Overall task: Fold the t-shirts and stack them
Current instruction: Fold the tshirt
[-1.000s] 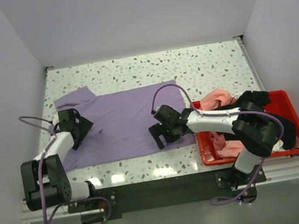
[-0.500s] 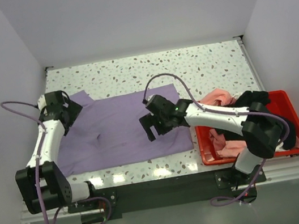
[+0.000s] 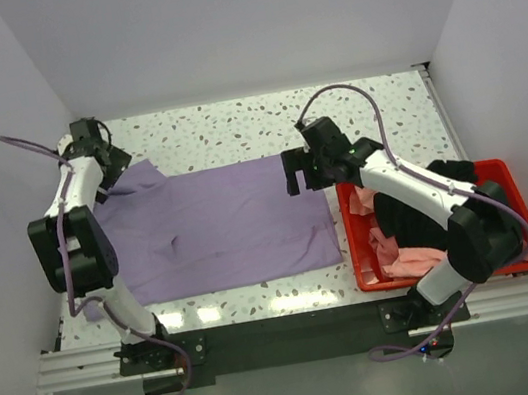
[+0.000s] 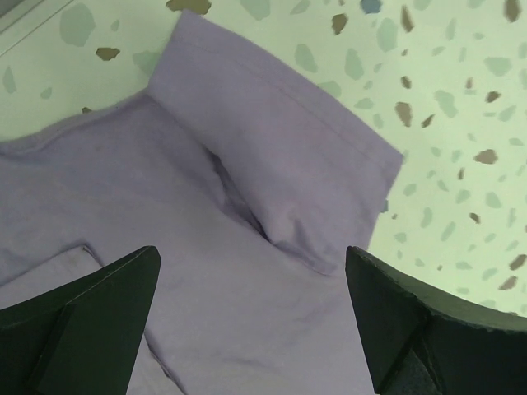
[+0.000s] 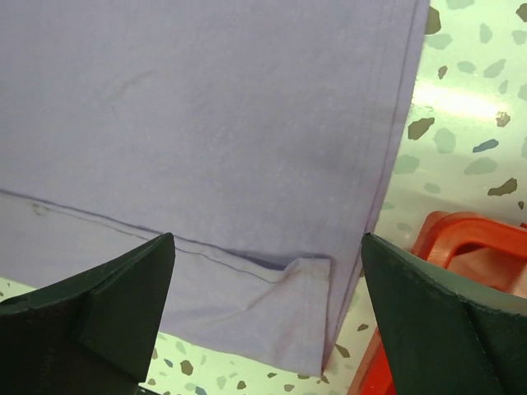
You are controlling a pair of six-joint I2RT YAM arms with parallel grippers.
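**You:** Where is the purple t-shirt [image 3: 218,225]?

**Spotter:** It lies spread out flat on the speckled desk [image 3: 231,122], between your two arms. Its right edge is just beside the red bin [image 3: 513,181]. I can't tell if they touch.

**You:** What are my left fingers [image 4: 90,317] doing?

**Spotter:** They are wide open and hold nothing. They hang over the far left corner of the shirt, right above one short sleeve [image 4: 280,140]. That sleeve sticks out onto the desk, and there is a deep crease where it joins the body of the shirt. You can also see a small flap of cloth by the left finger.

**You:** And my right fingers [image 5: 107,304]?

**Spotter:** They are wide open too, with nothing in them. They hang over the far right corner of the shirt, close to the bin. In your right wrist view the stitched hem runs down the right side. Under the top layer a second layer of purple cloth peeks out, and its corner is a bit curled. You can see a red corner of the bin next to it.

**You:** What about the other shirts?

**Spotter:** A pink t-shirt [image 3: 406,260] and a black t-shirt [image 3: 408,224] sit bunched up inside the bin. Your right arm reaches across above them.
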